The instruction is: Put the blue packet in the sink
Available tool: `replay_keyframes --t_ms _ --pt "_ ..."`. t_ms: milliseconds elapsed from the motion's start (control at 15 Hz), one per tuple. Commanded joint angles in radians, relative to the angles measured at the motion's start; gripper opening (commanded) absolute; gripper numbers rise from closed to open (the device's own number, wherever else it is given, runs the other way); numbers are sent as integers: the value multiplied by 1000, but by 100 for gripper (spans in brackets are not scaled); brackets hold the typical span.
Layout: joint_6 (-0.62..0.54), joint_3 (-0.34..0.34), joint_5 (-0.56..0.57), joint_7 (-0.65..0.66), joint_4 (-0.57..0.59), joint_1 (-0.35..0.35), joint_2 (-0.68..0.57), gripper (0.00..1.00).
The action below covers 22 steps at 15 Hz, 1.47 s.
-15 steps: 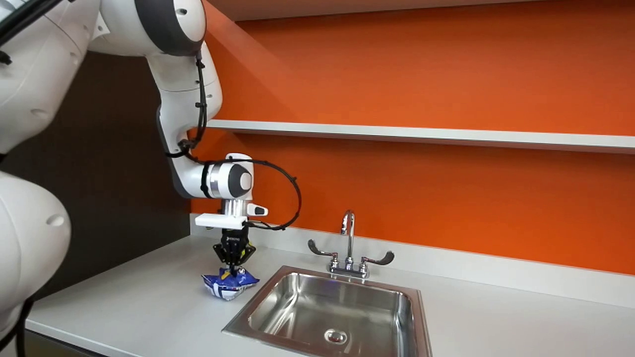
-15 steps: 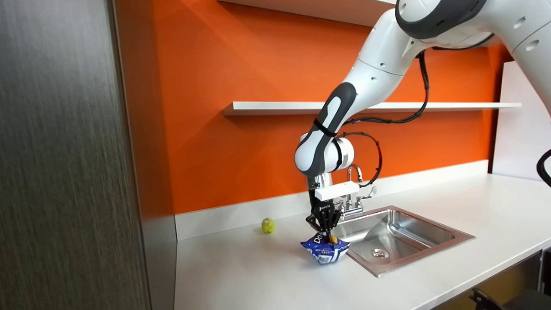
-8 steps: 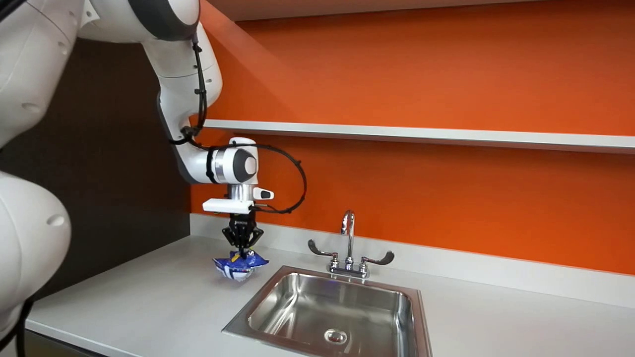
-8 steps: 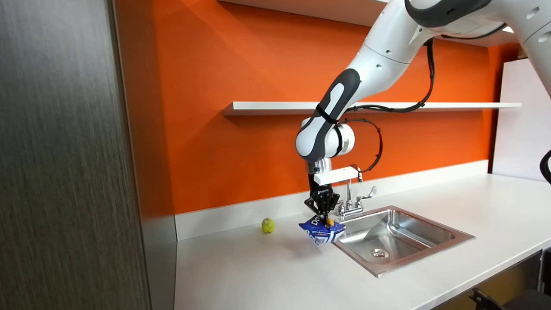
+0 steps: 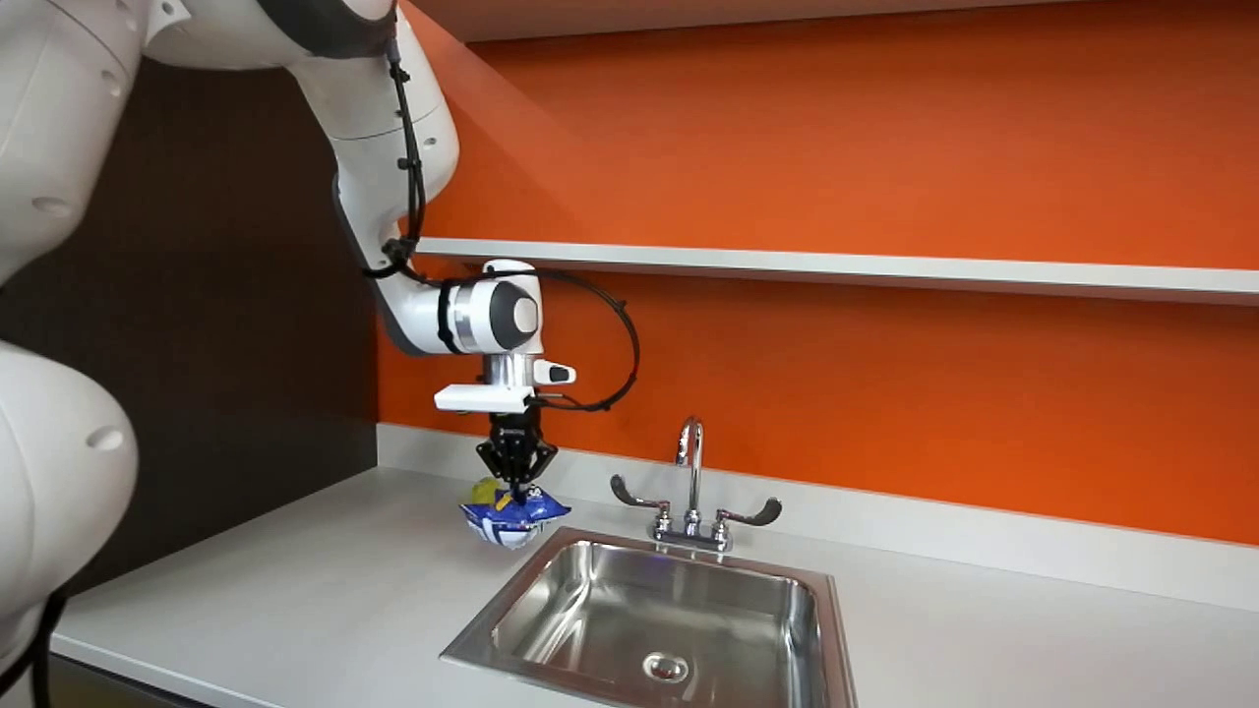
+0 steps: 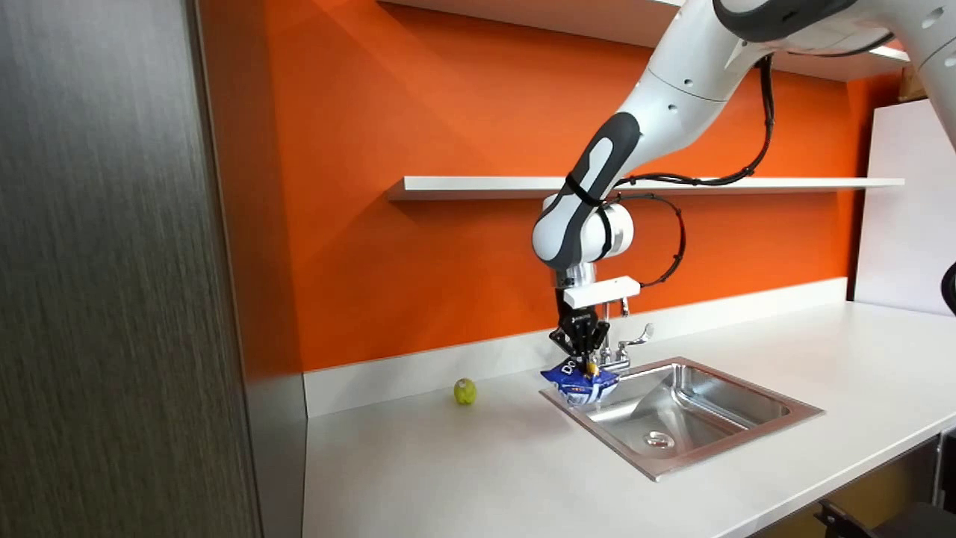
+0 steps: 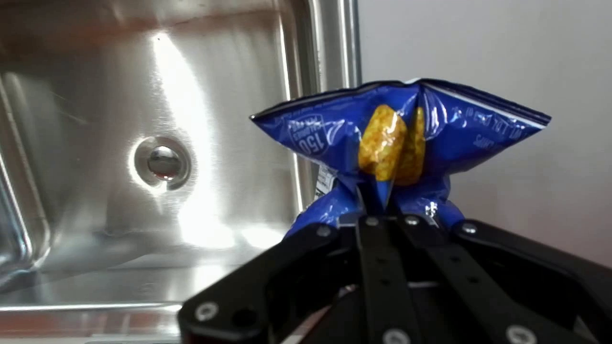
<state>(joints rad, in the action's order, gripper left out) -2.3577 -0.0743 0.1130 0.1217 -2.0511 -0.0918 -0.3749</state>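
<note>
In an exterior view, the jaws are clamped on the blue packet [image 5: 516, 521], which appears to hang clear of the desk [image 5: 246, 590]; the sink [image 5: 511, 597] lies at 4 o'clock from it and the chrome faucet [image 5: 693, 501] at 3 o'clock. The step in hand is judged to be the carry, the release not yet made. In the wrist view, the packet is pinched near its middle; its 9 o'clock tip overlaps the sink, but most of it is seen against the rim [image 7: 332, 43] and desk, and the drain [image 7: 163, 162] lies well apart at 9 o'clock. The next move probably calls for a shift in that direction, then lowering and parting the jaws. In an exterior view, a yellow-green ball [image 6: 464, 391] rests on the desk at 9 o'clock from the packet, off the likely path; a white shelf [image 6: 463, 184] runs behind the arm [image 6: 661, 123]. The faucet, at 2 o'clock here and partly hidden, and the near rim seem the likeliest snags.
</note>
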Motion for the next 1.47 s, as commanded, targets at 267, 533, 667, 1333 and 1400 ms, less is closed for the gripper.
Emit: replay_keyframes --t_ms 267,533,667,1333,1400 --pt "14 -74 36 25 4 83 5 0" --pt "-1 -96 32 21 16 120 -36 0" --pt "-11 -100 26 17 19 134 -67 0" --pt "-157 -88 -40 -4 35 190 -240 0" --pt "-176 -88 -47 -6 37 193 -255 0"
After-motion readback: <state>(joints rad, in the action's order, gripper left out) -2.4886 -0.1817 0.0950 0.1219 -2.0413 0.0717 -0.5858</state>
